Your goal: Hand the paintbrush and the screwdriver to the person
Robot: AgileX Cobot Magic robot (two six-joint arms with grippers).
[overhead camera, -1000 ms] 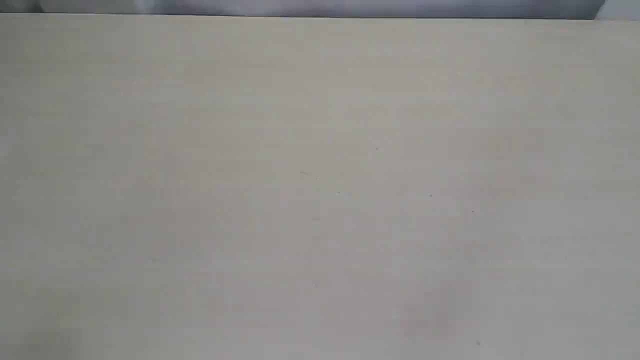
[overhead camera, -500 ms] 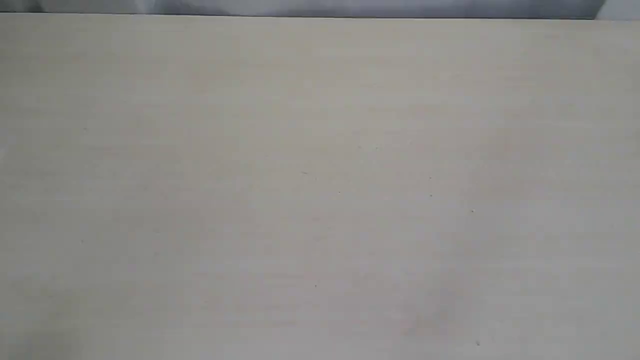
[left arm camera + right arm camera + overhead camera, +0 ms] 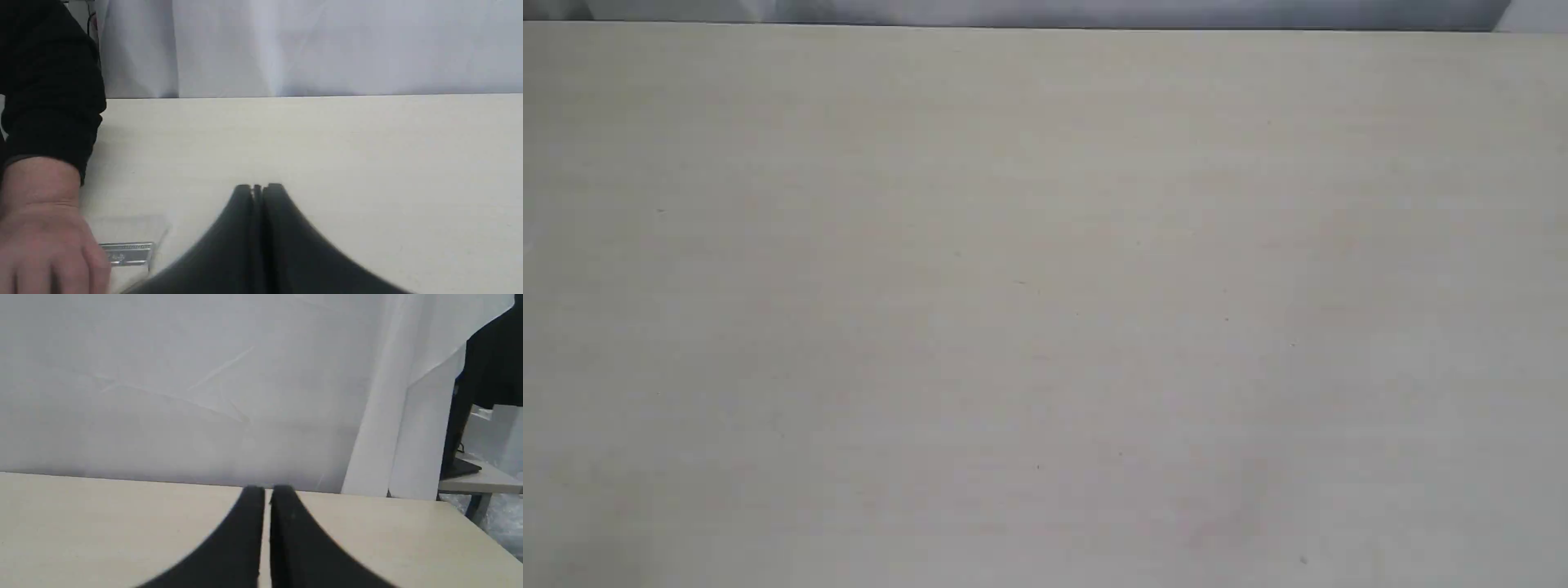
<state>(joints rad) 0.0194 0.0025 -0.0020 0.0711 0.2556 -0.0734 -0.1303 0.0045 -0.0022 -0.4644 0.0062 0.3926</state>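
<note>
Pale table point(image 3: 1045, 245), white curtain point(image 3: 163, 396) behind; my left gripper point(image 3: 258, 188) and right gripper point(image 3: 267, 492) are closed, empty; a hand point(image 3: 41, 241) overlaps the paintbrush point(image 3: 127, 253).

The left tool point(image 3: 258, 188) hangs above the table point(image 3: 367, 163), its jaws pressed together. Nearby, the person's hand point(image 3: 45, 237) covers the paintbrush point(image 3: 126, 253) handle.
</note>
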